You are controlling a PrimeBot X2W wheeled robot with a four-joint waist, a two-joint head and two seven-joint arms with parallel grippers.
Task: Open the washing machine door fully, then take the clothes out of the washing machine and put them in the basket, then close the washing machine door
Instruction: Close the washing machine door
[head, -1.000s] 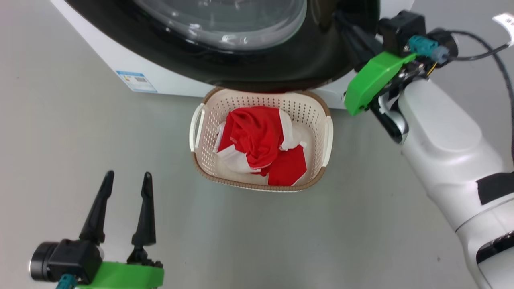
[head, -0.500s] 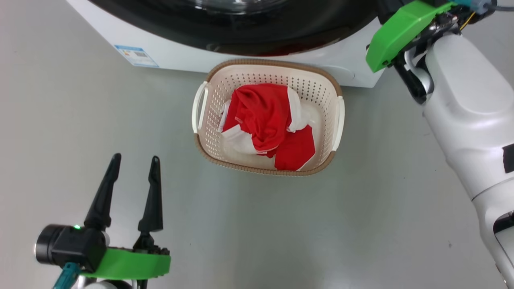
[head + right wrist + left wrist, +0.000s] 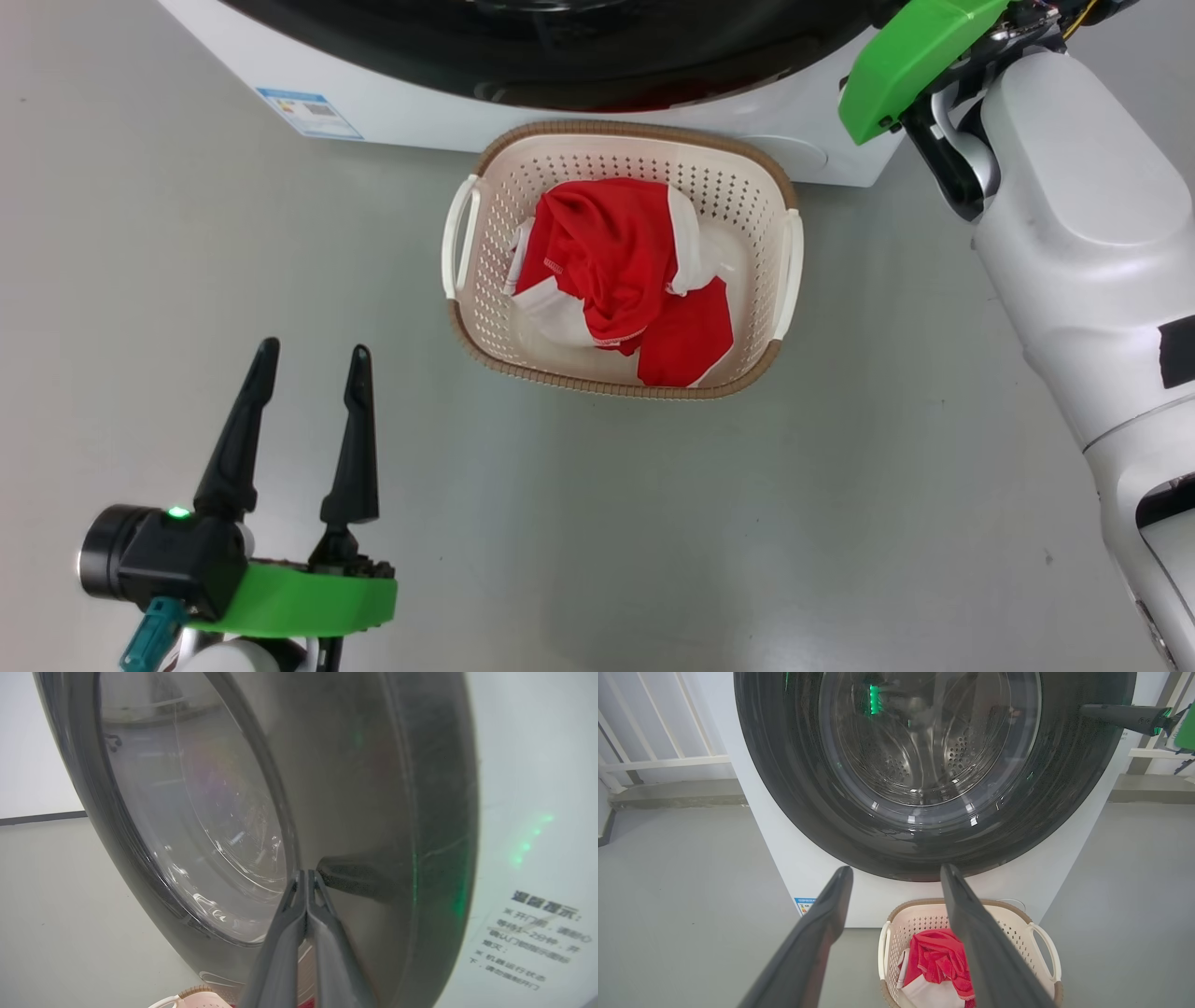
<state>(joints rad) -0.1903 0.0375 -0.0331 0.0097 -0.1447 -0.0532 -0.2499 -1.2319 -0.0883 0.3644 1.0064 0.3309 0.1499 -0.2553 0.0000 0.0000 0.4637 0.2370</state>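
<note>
Evidently the right gripper [image 3: 306, 873], pinched together, touches the washing machine door [image 3: 364, 779].

Bright, even, diffuse light in all views. Head view sharp; pale sheen on the floor [image 3: 653, 541] at lower centre, soft shadow beside the basket [image 3: 485, 280]. Washing machine door [image 3: 924, 742] shows small glare spots and a green reflection, upper centre. Right wrist view hazy, lower-right print [image 3: 528, 942] blurred.

Glossy white forearm [image 3: 1074, 215], bright green wrist covers [image 3: 299, 602], long tapered black left pincer [image 3: 314, 347] fingers [image 3: 238, 448], teal connector [image 3: 149, 635]
</note>
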